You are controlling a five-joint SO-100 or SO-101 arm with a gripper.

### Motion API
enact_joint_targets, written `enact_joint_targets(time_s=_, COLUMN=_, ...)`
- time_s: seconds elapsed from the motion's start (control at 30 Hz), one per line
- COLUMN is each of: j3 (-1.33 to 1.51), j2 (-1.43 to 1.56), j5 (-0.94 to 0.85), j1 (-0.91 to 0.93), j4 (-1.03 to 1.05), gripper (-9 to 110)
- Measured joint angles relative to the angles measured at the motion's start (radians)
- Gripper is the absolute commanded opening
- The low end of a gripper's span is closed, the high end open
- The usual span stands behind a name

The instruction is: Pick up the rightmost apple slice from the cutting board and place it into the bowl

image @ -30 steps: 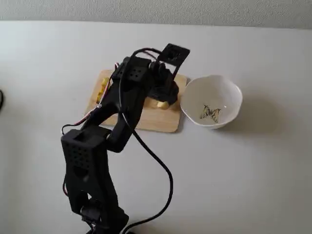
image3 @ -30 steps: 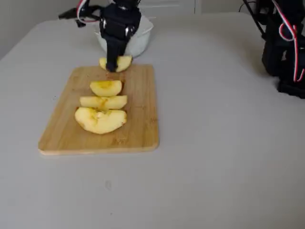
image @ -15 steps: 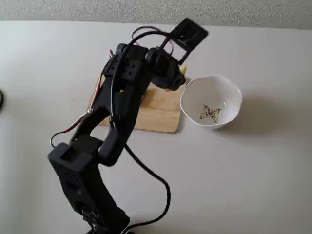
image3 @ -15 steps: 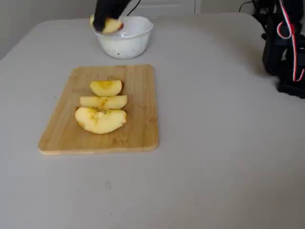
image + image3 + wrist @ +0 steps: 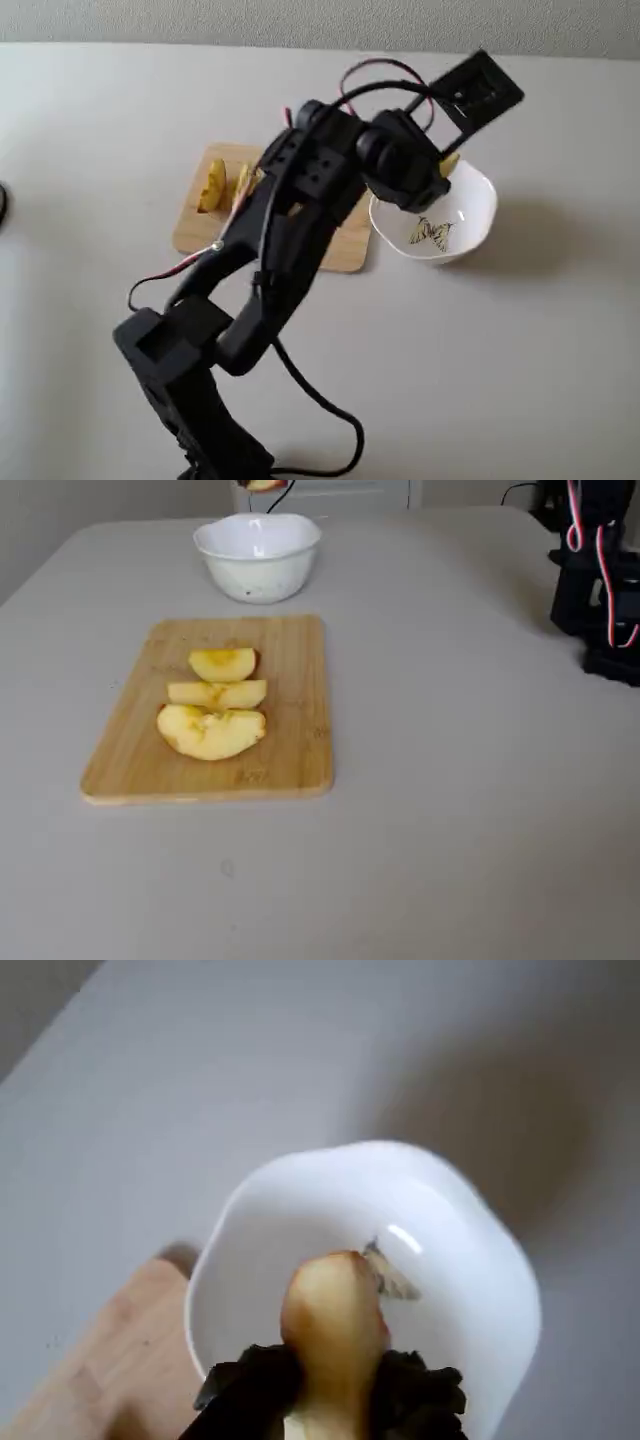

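- Three yellow wedges (image 5: 215, 695) lie on the cutting board (image 5: 290, 760).
- Fingers (image 5: 330, 1400) grip the apple slice (image 5: 335, 1330) above the bowl (image 5: 460, 1220).

A light wooden cutting board (image 5: 290, 670) is lying on the pale bench (image 5: 460, 810), carrying three deep-yellow wedges (image 5: 214, 702) stacked in a column, the largest sitting nearest the camera. Beyond the board's far edge, and apart from it, a white bowl (image 5: 258, 556) is standing upright. Above the bowl, at the very top edge, an apple slice (image 5: 263, 484) is peeking into the picture, mostly cut off; what is gripping it is lying outside the frame. The arm's black base (image 5: 600, 590), with red and white wires, is sitting at the right edge.
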Motion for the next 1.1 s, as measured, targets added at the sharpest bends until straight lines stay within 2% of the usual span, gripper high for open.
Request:
enact_joint_targets(time_s=0.17, j3=0.000, j2=-0.023, j5=-0.005, j1=0.021, j4=0.012, gripper=37)
enact_joint_targets(time_s=0.37, j3=0.000, j2=0.014, j5=0.044, j1=0.008, j4=0.037, gripper=35)
enact_joint_targets(time_s=0.47, j3=0.000, j2=0.101, j5=0.097, j1=-0.032, j4=0.077, gripper=29)
enact_joint_targets(time_s=0.67, j3=0.000, j2=0.344, j5=0.232, j1=-0.175, j4=0.195, gripper=2)
enact_joint_targets(time_s=0.83, j3=-0.002, j2=0.595, j5=0.423, j1=-0.324, j4=0.337, gripper=0)
enact_joint_targets(time_s=0.93, j3=0.003, j2=0.739, j5=0.600, j1=-0.380, j4=0.440, gripper=0)
enact_joint_targets(time_s=1.03, j3=0.156, j2=0.968, j5=0.813, j1=-0.396, j4=0.465, gripper=0)
enact_joint_targets(time_s=1.1, j3=0.322, j2=1.161, j5=0.887, j1=-0.411, j4=0.453, gripper=0)
